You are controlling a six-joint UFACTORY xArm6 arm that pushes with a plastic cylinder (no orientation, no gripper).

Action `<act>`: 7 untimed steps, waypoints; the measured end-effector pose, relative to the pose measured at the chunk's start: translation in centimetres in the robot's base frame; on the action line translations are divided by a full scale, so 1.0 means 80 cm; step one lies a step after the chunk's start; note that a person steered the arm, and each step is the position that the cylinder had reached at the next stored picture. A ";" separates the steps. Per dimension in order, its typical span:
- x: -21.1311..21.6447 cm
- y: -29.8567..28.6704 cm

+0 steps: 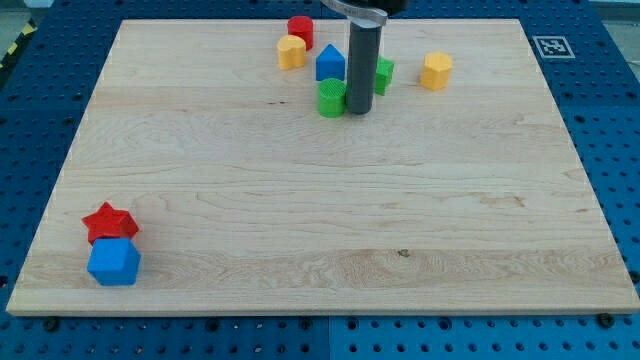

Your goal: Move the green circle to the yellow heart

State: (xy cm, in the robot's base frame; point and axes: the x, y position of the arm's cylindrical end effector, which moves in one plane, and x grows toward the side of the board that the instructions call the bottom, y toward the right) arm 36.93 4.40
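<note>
No brand names or readable text anywhere; the only marking is a black-and-white square tag [549, 46] at the top-right corner of the worktop [320, 220]. Worktop is a pale wood board w/ visible grain, sitting on a blue perforated base [620, 150]; a yellow-black striped strip [15, 45] shows at the view's top left.

No gripper here, just the dark rod. My tip [359, 110] sits just beside the green circle [332, 98], on its right, prob. touching it. The green circle lies near the view's top centre, below the blue block [330, 64]. The yellow heart [291, 52] is up-left of it, next to the red block [301, 30]. Another green block [383, 74] peeks out behind the rod; a yellow block [436, 71] lies further right. Bottom left, well apart: a red star [109, 222] touching a blue block [114, 262].
</note>
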 end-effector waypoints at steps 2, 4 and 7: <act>0.051 -0.003; -0.011 -0.032; -0.013 -0.053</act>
State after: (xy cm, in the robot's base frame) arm 35.90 0.15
